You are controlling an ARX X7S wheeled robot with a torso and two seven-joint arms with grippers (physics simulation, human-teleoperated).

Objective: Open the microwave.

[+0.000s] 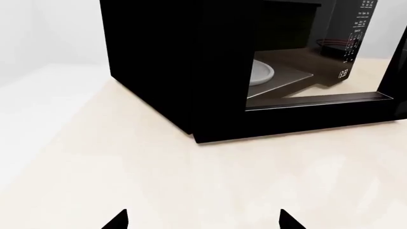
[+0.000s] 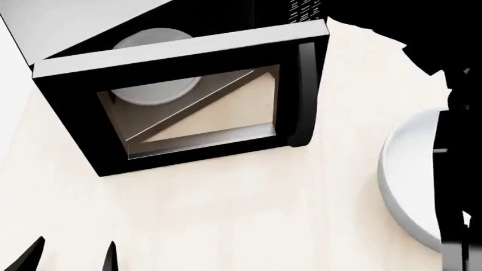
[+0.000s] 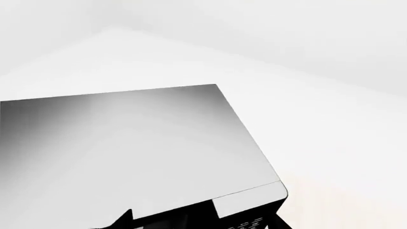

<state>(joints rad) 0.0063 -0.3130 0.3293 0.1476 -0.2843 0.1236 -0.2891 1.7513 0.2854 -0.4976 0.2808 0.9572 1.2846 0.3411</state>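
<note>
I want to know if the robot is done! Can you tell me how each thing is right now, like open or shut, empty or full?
microwave: door swung partly open.
turntable: bare, nothing on it.
white bowl: upright, looks empty; partly hidden.
left gripper: open, holding nothing.
right gripper: open, holding nothing, above the microwave's top.

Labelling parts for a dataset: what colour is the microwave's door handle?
Black; the door handle of the microwave shows best in the head view.
</note>
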